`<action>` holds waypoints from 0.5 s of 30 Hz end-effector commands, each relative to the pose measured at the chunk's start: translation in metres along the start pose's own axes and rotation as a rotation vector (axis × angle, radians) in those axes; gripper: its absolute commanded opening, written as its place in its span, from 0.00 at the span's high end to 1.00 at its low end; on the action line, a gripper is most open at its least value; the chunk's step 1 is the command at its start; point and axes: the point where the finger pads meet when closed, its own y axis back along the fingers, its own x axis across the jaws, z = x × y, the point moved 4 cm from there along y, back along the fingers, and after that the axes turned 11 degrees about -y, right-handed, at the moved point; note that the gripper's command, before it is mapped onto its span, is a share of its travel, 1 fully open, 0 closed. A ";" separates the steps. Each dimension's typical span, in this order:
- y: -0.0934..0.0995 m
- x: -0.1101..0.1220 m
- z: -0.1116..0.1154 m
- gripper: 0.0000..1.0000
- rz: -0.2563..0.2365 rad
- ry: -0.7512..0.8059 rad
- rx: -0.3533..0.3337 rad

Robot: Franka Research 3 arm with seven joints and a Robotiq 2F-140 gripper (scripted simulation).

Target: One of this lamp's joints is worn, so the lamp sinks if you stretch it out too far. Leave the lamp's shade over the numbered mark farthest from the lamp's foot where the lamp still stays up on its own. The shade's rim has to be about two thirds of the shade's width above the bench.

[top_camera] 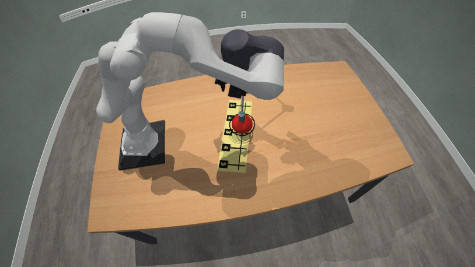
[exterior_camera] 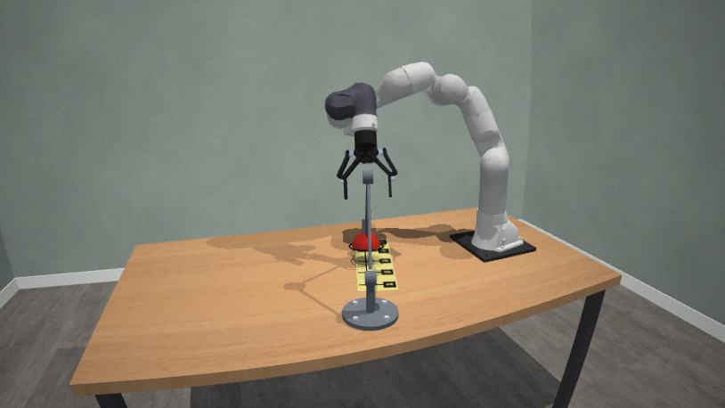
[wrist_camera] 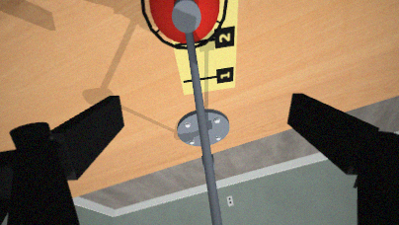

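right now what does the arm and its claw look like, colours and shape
The arm is built of smooth, rounded white segments rising from a flat black base plate. Its last joint is a dark grey cap above a white band. The claw is black, with two angular linked fingers ending in thin straight tips. No cables or markings show.

The only things to read here are white numerals on small black squares, printed down one edge of the pale yellow strip point(top_camera: 236, 137) that lies on the surface. From the wrist view, "1" point(wrist_camera: 224, 75) and "2" point(wrist_camera: 225, 37) are sharp, each beside a black cross line. From the top view, "4" point(top_camera: 226, 146) and "5" point(top_camera: 223, 163) can be made out at the strip's other end, while the remaining squares are too blurred to read.
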 end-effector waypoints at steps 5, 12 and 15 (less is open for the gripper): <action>-0.020 -0.001 -0.001 0.00 -0.003 0.044 -0.012; -0.032 0.000 0.000 0.00 0.001 0.045 -0.010; -0.039 0.001 0.000 0.00 0.002 0.045 -0.009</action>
